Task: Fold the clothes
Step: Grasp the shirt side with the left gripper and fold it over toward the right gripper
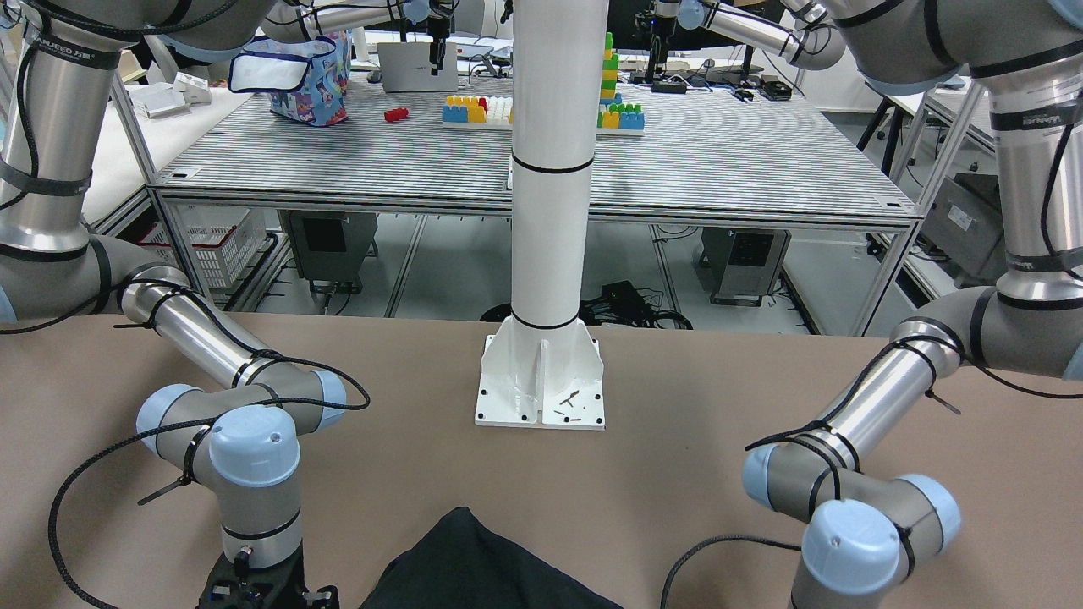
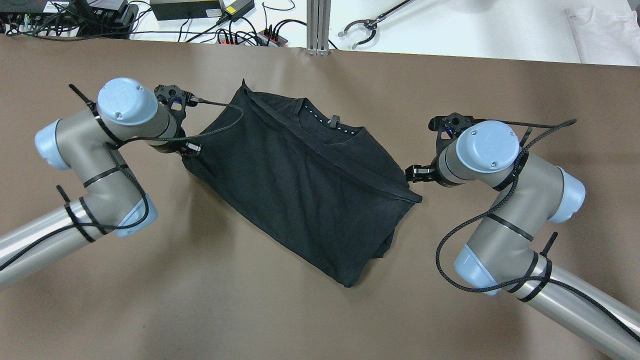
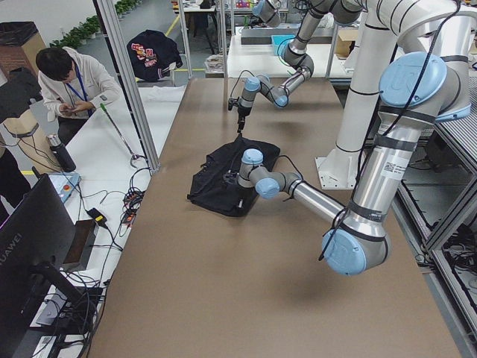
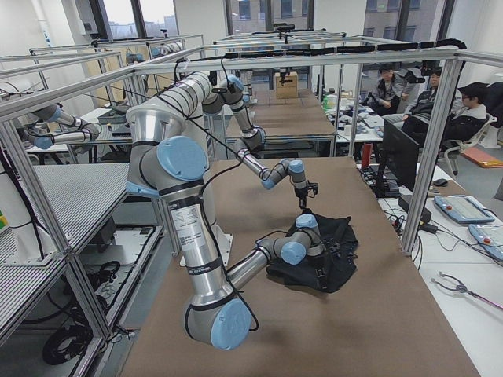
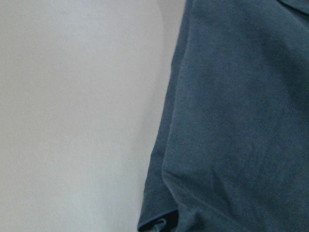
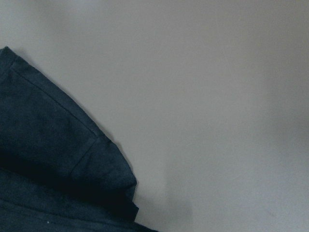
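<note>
cloth [image 2: 300, 185] lies diagonally mid-frame; left gripper [image 2: 181, 121] at its upper-left edge, right gripper [image 2: 434, 147] just off its right corner; can't tell either's opening.

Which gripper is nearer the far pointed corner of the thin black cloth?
Left. The left gripper is at the cloth's left edge, near that corner; the right gripper is beside its opposite end.

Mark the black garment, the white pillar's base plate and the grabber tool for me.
black garment [image 2: 300, 190], overhead view, centre of the folded fabric.
base plate [image 1: 541, 410], front-facing view, flat front part.
grabber tool [image 2: 369, 22], overhead view, base of its claw.
</note>
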You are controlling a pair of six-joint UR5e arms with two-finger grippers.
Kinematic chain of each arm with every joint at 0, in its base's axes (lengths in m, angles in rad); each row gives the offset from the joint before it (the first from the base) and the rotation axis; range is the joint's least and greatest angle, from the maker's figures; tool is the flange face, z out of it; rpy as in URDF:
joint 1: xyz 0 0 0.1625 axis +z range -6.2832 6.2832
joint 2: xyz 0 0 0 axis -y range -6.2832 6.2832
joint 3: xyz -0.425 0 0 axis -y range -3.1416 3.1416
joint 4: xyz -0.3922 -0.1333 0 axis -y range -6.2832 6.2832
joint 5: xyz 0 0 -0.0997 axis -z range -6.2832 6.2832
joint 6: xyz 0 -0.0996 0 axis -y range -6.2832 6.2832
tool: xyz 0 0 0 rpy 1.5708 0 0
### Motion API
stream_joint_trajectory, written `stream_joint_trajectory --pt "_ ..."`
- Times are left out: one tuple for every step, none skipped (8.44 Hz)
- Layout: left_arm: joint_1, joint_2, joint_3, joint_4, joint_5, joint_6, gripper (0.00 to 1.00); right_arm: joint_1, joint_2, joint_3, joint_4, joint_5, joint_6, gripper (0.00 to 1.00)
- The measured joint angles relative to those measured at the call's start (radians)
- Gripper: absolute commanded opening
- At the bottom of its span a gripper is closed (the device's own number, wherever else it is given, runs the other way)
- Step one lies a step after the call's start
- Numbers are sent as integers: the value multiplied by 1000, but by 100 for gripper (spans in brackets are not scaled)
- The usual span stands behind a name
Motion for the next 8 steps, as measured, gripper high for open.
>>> stream_joint_trajectory --pt "-34 -85 110 -7 0 31 0 0 -1 0 0 0 1 94" --pt "-60 -166 232 -46 1 53 0 0 -2 1 0 0 0 94" --pt "-79 -243 368 -116 3 67 0 0 -2 1 0 0 1 94" --pt "-94 -322 503 -180 6 74 0 0 -4 1 0 0 1 94" --pt "-101 -400 617 -216 14 77 0 0 -6 1 0 -1 1 94" --pt "-105 -471 708 -235 22 78 7 0 -7 2 0 -1 1 94" --pt "-107 -520 772 -257 27 79 99 -1 -8 2 0 0 2 94" --pt "-112 -541 802 -273 29 89 100 -1 -7 2 0 0 5 93"
